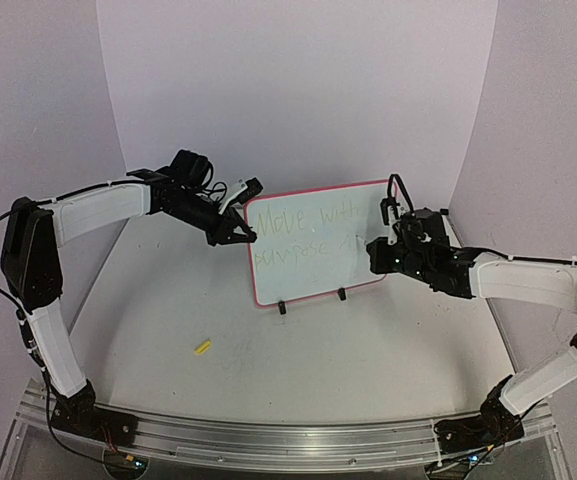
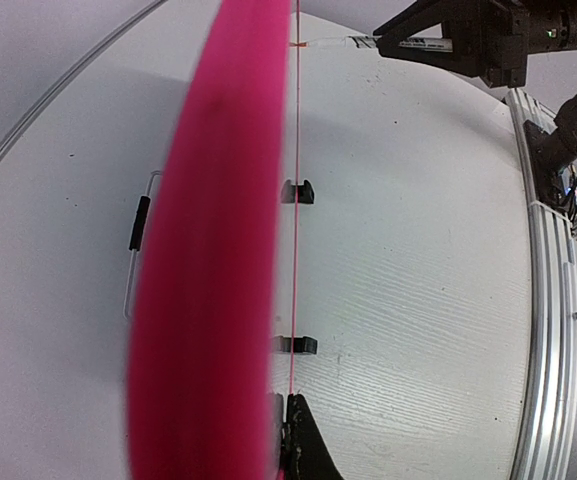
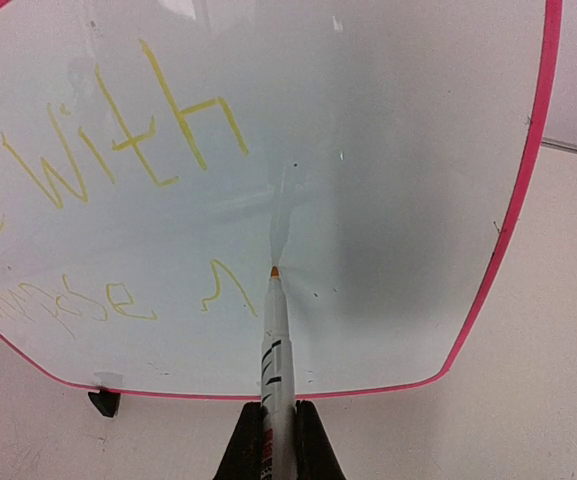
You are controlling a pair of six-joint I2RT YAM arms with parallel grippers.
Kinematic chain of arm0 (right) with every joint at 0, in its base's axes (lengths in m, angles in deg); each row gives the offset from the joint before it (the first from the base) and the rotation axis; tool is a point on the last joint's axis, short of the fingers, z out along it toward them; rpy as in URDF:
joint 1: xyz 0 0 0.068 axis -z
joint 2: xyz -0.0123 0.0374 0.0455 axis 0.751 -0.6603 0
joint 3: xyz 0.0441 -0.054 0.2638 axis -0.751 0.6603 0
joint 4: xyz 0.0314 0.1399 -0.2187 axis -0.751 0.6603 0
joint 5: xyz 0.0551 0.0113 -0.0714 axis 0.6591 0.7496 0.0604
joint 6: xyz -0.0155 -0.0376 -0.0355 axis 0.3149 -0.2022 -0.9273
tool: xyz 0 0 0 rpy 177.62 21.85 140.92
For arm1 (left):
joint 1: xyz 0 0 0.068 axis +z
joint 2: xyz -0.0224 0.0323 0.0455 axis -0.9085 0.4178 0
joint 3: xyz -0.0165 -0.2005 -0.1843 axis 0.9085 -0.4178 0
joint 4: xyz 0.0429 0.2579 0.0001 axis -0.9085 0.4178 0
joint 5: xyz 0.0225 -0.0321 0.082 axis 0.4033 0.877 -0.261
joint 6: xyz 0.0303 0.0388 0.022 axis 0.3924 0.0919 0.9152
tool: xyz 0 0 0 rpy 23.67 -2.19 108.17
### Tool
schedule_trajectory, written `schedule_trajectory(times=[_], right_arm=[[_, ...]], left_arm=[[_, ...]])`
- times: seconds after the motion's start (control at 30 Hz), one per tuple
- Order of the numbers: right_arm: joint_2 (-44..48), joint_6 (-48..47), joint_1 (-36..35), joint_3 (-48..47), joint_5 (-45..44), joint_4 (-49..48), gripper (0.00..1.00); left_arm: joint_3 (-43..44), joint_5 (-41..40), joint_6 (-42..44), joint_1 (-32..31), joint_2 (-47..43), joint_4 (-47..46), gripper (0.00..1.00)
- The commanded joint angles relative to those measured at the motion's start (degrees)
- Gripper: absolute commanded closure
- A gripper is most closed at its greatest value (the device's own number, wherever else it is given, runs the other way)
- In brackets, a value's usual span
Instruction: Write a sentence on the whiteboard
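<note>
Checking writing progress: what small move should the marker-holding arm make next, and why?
Probably a short stroke rightward with the white, orange-tipped marker in the right gripper: its tip sits just right of the rightmost yellow mark on the pink-framed whiteboard, bare board lies beyond, and the left gripper clamps the frame.

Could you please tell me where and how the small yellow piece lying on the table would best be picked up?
Probably from straight above, pinching the yellow piece across its narrow middle. It lies flat and alone on the table, elongated and slanted, so the end effector should turn until its fingers close across the short width rather than along the length.
</note>
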Motion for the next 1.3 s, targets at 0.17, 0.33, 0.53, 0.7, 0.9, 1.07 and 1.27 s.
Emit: schedule_trajectory(times=[0.17,0.33,0.53,0.7,0.9,1.07,1.27], right_arm=[[-2.7,-0.5,0.3,-2.3,1.7,-1.1,1.00],[-2.7,0.5,0.3,-1.3,0.2,-0.5,1.00],[-1.8,0.4,0.3,-1.5,-3.9,-0.2,1.00],[-1.8,-0.3,0.3,-2.4,-4.8,-0.1,1.00],[-1.2,-1.4,0.3,-3.1,-3.6,-0.3,1.00],[-0.4,-2.2,0.3,-3.0,-1.6,-0.9,1.00],[0.3,-2.4,0.3,-2.3,-0.7,-1.5,1.00]], left_arm=[[-1.1,-6.3,3.6,0.2,-0.4,1.3,1.00],[-1.1,-6.2,3.7,0.2,-0.3,1.3,1.00],[-1.1,-6.2,3.7,0.2,-0.4,1.3,1.00],[-1.1,-6.3,3.7,0.2,-0.4,1.3,1.00],[-1.1,-6.3,3.7,0.2,-0.5,1.3,1.00],[-1.1,-6.2,3.7,0.2,-0.5,1.4,1.00],[-1.1,-6.2,3.7,0.2,-0.5,1.3,1.00]])
